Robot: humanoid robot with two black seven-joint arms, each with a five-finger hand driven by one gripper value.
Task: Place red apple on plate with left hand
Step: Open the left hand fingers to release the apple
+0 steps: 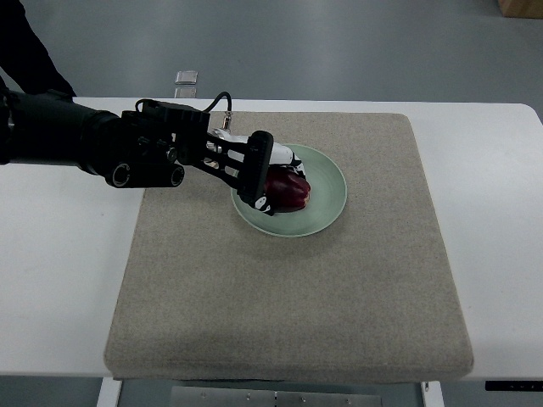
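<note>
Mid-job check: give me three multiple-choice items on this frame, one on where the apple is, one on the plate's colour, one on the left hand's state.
1. Where is the red apple?
A. over the plate
B. on the bare mat
C. off the table

2. What colour is the plate?
A. blue
B. pale green
C. black

3. What is the left hand doing?
A. resting open, away from the apple
B. out of view
C. fingers wrapped round the apple

Answers: 1 A, the apple sits within the plate's rim; 2 B, the rim shows pale green against the beige mat; 3 C, fingers curl over the apple.
</note>
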